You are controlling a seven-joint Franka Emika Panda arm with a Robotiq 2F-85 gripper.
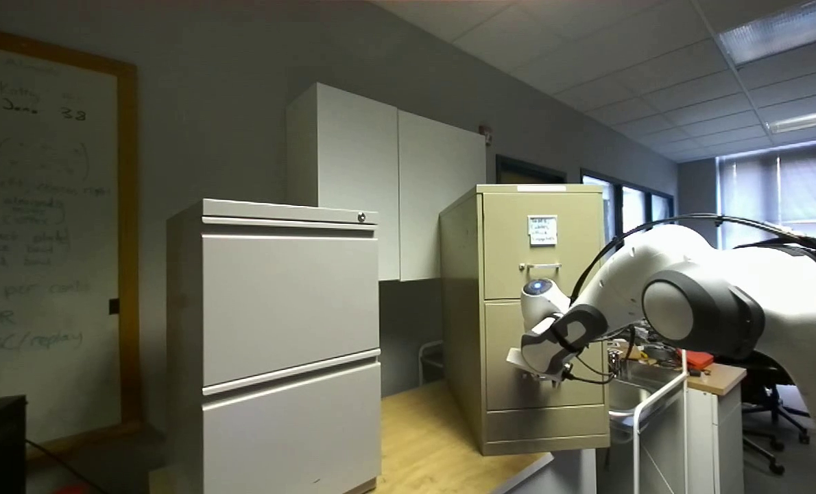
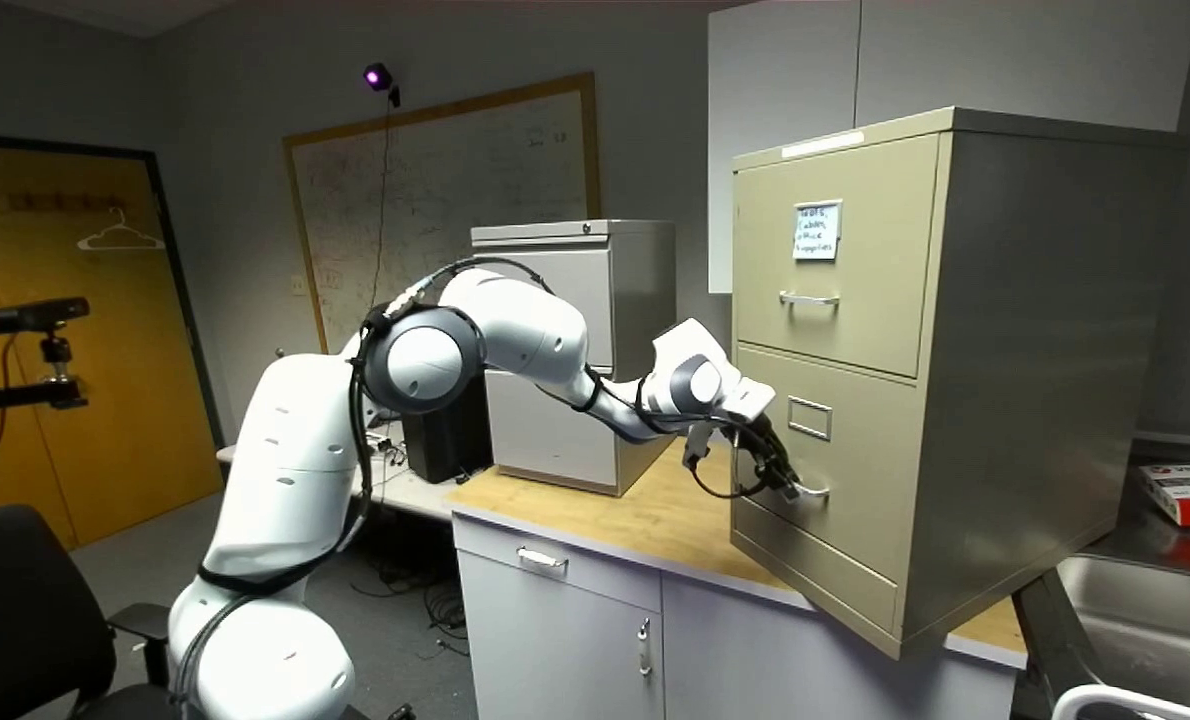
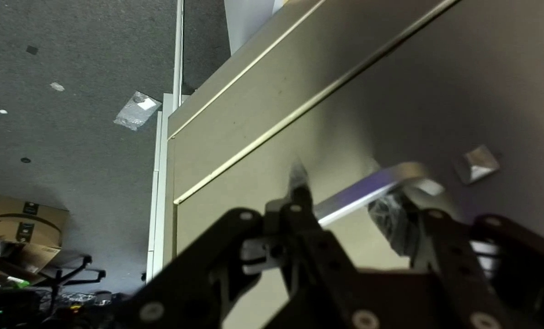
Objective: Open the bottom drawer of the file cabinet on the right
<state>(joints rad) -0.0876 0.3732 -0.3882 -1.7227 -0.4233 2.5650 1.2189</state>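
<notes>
Grey wall [image 1: 216, 123], tan bottom drawer [image 2: 847, 462], silver pull [image 3: 361, 192]

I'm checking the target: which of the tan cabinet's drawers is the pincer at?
The bottom drawer: the pincer is at its silver pull. The upper drawer, bearing the handwritten card, sits higher.

1 tan cabinet [image 2: 1005, 370], 2 tan drawers [image 2: 845, 455], 1 whiteboard [image 2: 445, 190] show.
</notes>
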